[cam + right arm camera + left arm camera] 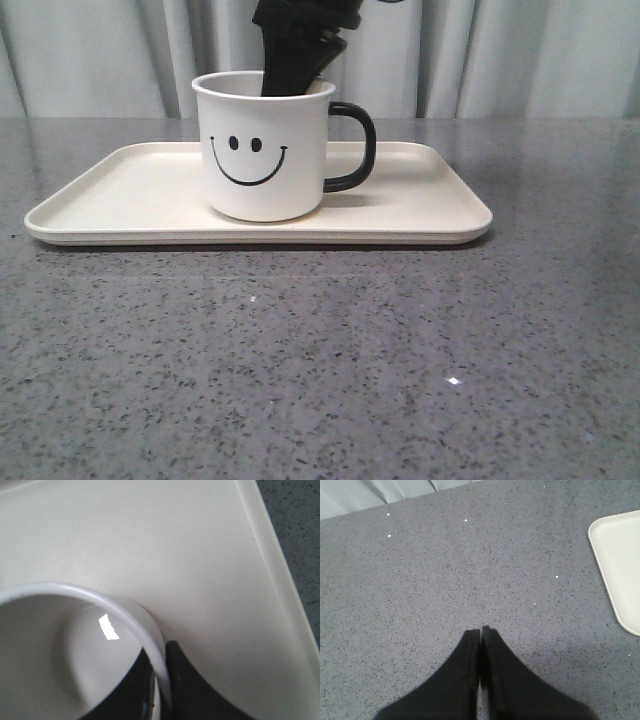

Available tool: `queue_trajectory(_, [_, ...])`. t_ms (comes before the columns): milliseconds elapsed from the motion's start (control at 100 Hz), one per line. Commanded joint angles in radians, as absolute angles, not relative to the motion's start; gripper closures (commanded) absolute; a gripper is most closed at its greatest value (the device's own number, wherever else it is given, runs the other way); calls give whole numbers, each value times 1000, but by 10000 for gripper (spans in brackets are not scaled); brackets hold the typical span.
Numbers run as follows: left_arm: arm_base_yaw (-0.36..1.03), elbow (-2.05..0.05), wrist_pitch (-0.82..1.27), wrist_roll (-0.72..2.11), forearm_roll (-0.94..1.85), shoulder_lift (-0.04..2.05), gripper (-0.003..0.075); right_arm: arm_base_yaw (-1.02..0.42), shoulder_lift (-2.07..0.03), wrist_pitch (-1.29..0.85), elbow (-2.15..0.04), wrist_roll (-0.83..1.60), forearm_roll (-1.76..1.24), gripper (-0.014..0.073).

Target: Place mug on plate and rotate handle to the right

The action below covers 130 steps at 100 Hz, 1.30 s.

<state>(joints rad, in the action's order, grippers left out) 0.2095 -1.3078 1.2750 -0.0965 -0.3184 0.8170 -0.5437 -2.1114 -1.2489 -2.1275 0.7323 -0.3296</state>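
My right fingers (161, 690) are pinched narrow over the rim of the mug (265, 145), one inside the cup against the white inner wall and the other outside it, so the thin wall sits clamped between them. From the front, my right arm comes down from above and its dark end dips into the mug's mouth at the back side of the rim.

My left fingers (480, 632) are pressed together with only a hairline seam between the two black tips, holding nothing. They hang over bare speckled grey bench (445, 570), with just a corner of the plate (620, 555) showing off to one side, well apart from them.

The mug stands upright on the plate (420, 200), at about the plate's middle in the front view, its smiley face turned toward the camera. The handle (355, 145) sticks out to the right side of the mug. The plate lies flat on the bench (320, 360), and pale curtain folds (100, 50) hang behind it.
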Motion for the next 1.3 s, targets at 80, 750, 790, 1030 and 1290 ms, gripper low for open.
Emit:
queue_trajectory(80, [206, -1328, 1257, -109, -331, 815, 740, -544, -2050, -1336, -2154, 735, -352, 713])
queue_trajectory(750, [206, -1328, 1257, -109, -331, 815, 740, -544, -2050, -1336, -2154, 735, -350, 531])
queue_trajectory(790, [206, -1328, 1257, -109, -331, 815, 740, -544, -2050, -1336, -2154, 735, -350, 531])
queue_trajectory(1030, [206, -1328, 1257, -109, -331, 815, 740, -544, -2050, -1336, -2154, 735, -350, 524])
queue_trajectory(1290, [206, -1328, 1258, -109, -329, 815, 740, -544, -2050, -1336, -2155, 736, -350, 451])
